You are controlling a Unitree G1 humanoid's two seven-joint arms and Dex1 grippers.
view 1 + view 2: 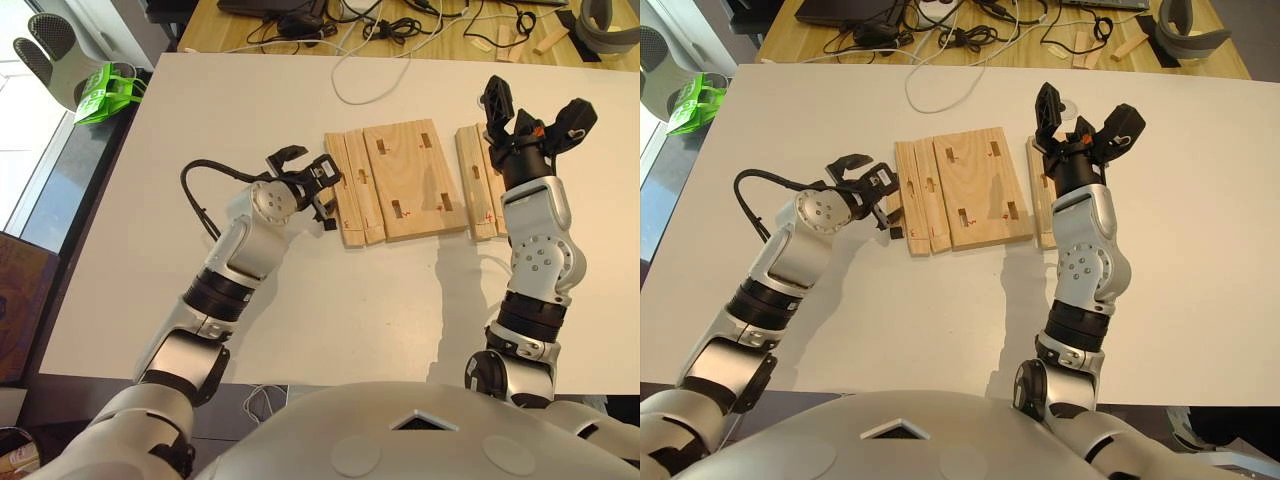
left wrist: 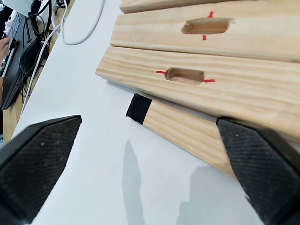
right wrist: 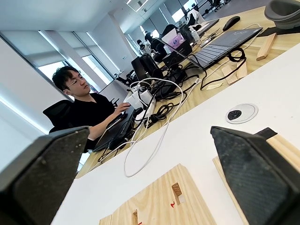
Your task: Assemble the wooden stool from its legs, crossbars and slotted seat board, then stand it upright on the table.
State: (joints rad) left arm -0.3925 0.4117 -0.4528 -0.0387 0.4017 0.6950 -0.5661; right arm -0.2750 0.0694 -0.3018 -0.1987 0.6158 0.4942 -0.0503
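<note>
The slotted seat board lies flat near the middle of the white worktop, its four slots facing up with red marks beside them. Two narrow slotted planks lie side by side against its left edge, and another pair of planks lies just beside its right edge, partly hidden by the right arm. A thin wooden bar with a black tip rests along the outer edge of the left planks.

The left gripper sits low over the worktop, just beside those left planks. Its fingers are spread wide, with the black-tipped bar between them in the wrist view. The right gripper is held up above the right pair of planks, its fingers also wide apart and holding nothing.

A white cable loops onto the worktop beyond the boards. Behind it stands a wooden desk strewn with cables, and a green object sits off the worktop's far left corner.
</note>
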